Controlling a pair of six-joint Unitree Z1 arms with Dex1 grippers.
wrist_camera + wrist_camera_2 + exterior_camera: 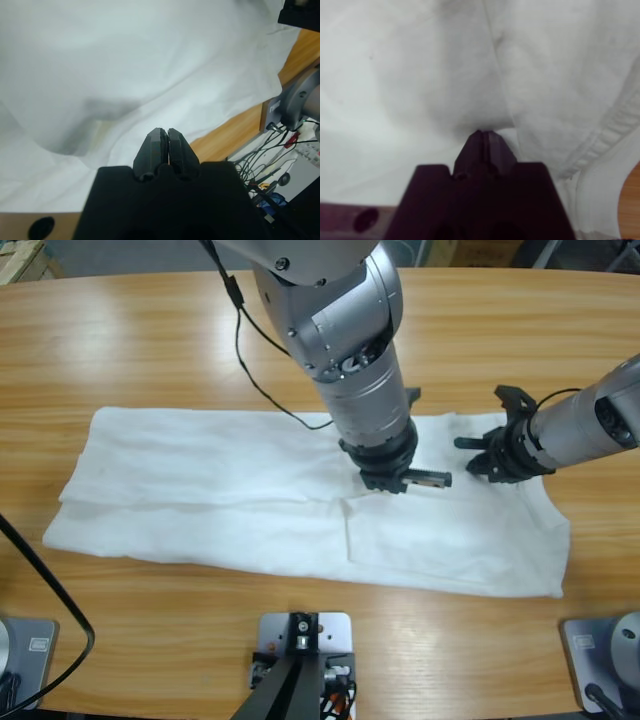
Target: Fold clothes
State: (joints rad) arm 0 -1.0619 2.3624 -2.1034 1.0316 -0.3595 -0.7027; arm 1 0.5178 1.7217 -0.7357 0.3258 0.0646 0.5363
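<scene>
The white T-shirt [200, 490] lies flat on the table as a long folded strip. In the left wrist view the T-shirt [150, 60] fills most of the picture, and my left gripper [166, 131] is shut with nothing in it, a little above the fabric. From above, the left gripper [405, 480] points down at the strip's middle right. My right gripper [480, 455] reaches in from the right over the strip's upper right part. In its wrist view the right gripper [482, 132] is shut, the T-shirt [395, 75] bunching at its tips, with a stitched hem [600, 145] beside them.
The wooden table [150, 340] extends around the shirt on all sides. A black cable [262, 390] hangs from the left arm and touches the shirt's upper edge. The left wrist view shows the table edge [225, 135], with loose wires [270, 165] beyond it.
</scene>
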